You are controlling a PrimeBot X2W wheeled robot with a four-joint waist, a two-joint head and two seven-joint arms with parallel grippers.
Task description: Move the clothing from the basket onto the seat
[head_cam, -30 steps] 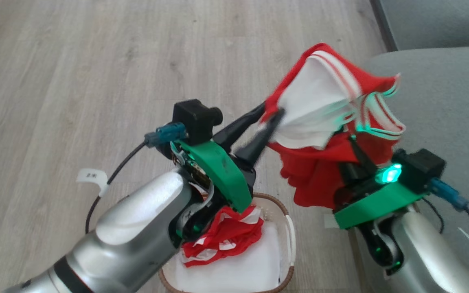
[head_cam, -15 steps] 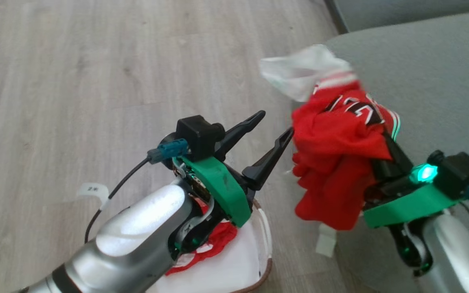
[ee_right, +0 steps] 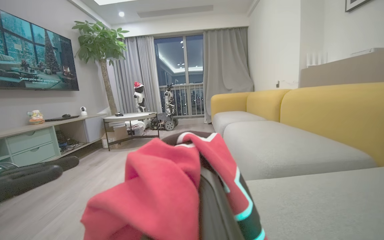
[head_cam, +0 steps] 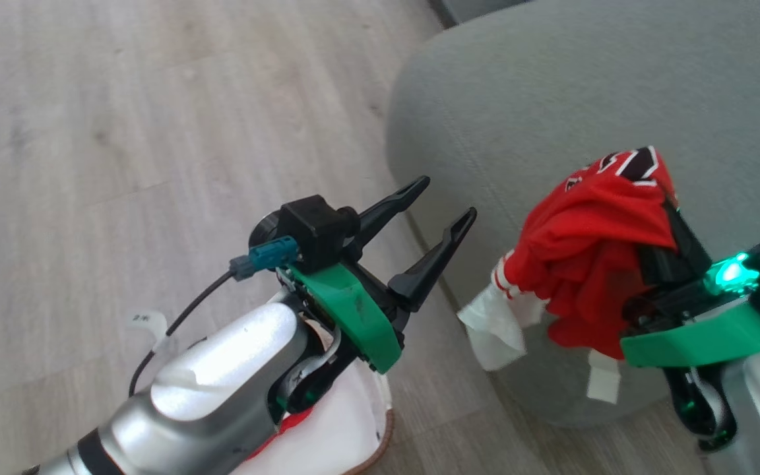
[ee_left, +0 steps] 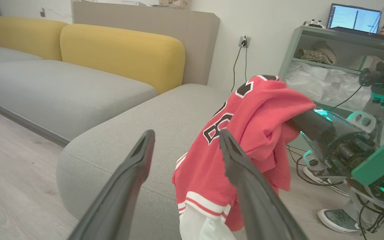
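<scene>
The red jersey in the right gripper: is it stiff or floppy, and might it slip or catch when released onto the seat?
Probably floppy: the red jersey droops in folds around the right gripper, hanging below it. It looks thin and light, so it should settle limply on the seat. It may catch, since fabric drapes over the fingers.

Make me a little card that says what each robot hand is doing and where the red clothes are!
Left gripper: open, holding nothing, over the floor beside the seat
Right gripper: shut on the red jersey
Red jersey: draped over the right gripper's fingers, hanging at the seat's near corner, not laid down yet
Basket: under the left arm, with more red cloth inside on a white liner
Job: not finished
</scene>
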